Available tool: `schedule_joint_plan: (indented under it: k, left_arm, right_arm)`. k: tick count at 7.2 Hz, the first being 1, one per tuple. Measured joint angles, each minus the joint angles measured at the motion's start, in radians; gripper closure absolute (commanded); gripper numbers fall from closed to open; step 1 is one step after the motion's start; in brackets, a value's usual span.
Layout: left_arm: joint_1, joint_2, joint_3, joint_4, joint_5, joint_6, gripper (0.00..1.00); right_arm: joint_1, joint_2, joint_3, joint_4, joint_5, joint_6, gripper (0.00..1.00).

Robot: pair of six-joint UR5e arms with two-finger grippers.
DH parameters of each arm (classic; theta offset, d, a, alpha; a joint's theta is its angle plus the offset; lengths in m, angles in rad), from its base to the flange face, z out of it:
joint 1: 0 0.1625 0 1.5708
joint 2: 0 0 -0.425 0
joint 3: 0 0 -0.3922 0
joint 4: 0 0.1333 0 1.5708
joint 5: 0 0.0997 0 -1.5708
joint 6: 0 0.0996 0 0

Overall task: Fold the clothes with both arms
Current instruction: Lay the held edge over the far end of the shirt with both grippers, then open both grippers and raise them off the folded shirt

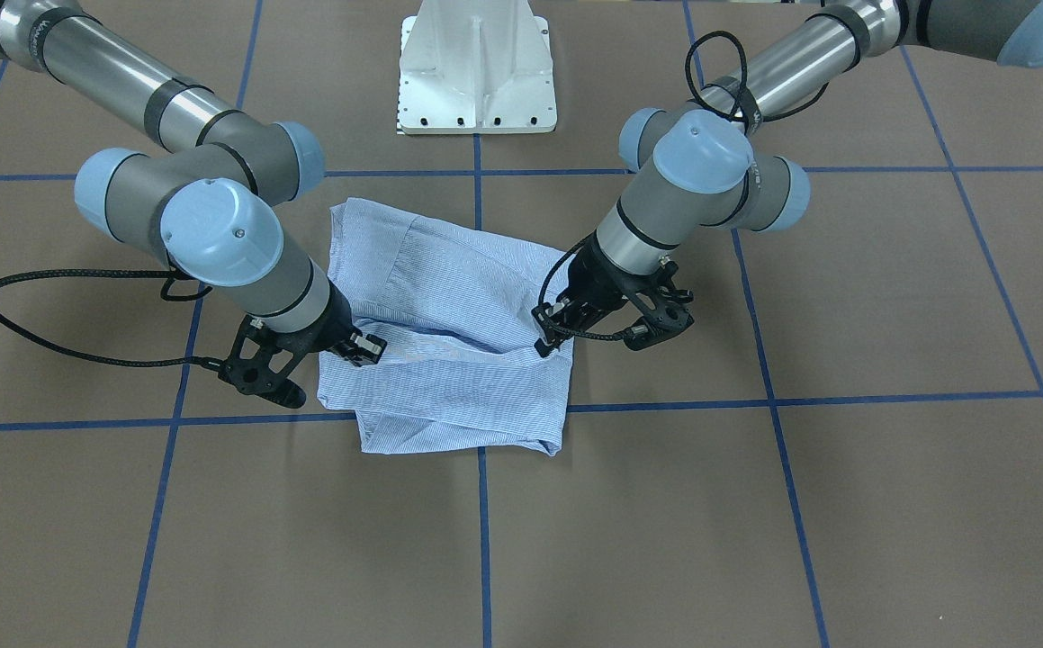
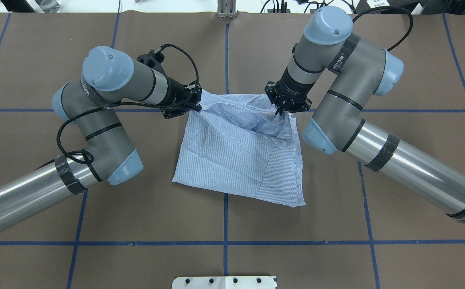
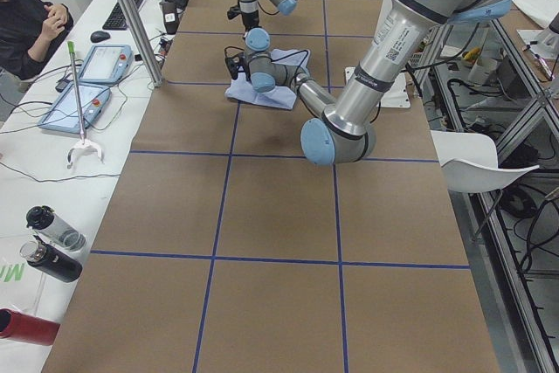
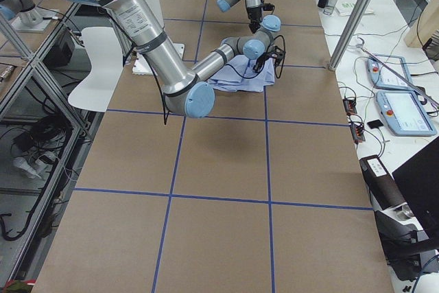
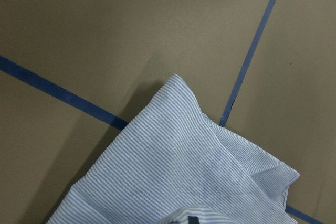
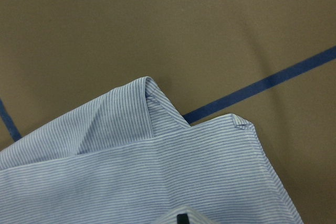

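The light blue striped shirt (image 1: pixel 449 378) (image 2: pixel 236 156) lies folded into a rough square at the middle of the table. Its edge farthest from the robot's base is pulled up at both sides. My left gripper (image 1: pixel 546 340) (image 2: pixel 197 101) is shut on one raised side, and my right gripper (image 1: pixel 366 349) (image 2: pixel 280 111) is shut on the other. Between the two the cloth sags in a loose fold. In the wrist views, the shirt (image 5: pixel 173 182) (image 6: pixel 157 177) hangs below each gripper, and a folded corner rests on the brown table. Collar, buttons and pocket are hidden.
The white pedestal base (image 1: pixel 476 81) stands behind the shirt. Blue tape lines (image 2: pixel 226 241) grid the brown table. A black cable loop (image 1: pixel 35 333) hangs off the right arm. Beyond the far edge are a seated person (image 3: pixel 26 24), tablets (image 3: pixel 87 85) and bottles (image 3: pixel 52 242).
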Motion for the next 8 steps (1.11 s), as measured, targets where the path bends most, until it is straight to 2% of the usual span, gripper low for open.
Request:
schedule_joint_plan:
  k: [1,2,6,8]
  left_arm:
    - [-0.005,-0.006,0.000,0.000,0.000,-0.001,0.12]
    - [-0.022,-0.014,0.000,0.003,-0.002,-0.003,0.02]
    - [-0.140,-0.004,0.007,0.017,-0.104,0.009,0.01]
    - [-0.152,0.009,0.007,0.016,-0.119,0.042,0.01]
  right_arm:
    - [0.001,0.001,0.001,0.003,0.001,0.000,0.00]
    - [0.010,0.003,0.003,0.016,0.007,0.000,0.00]
    - [0.055,0.007,0.043,0.069,0.076,-0.017,0.00]
    - [0.005,-0.003,0.048,0.130,-0.015,-0.174,0.00]
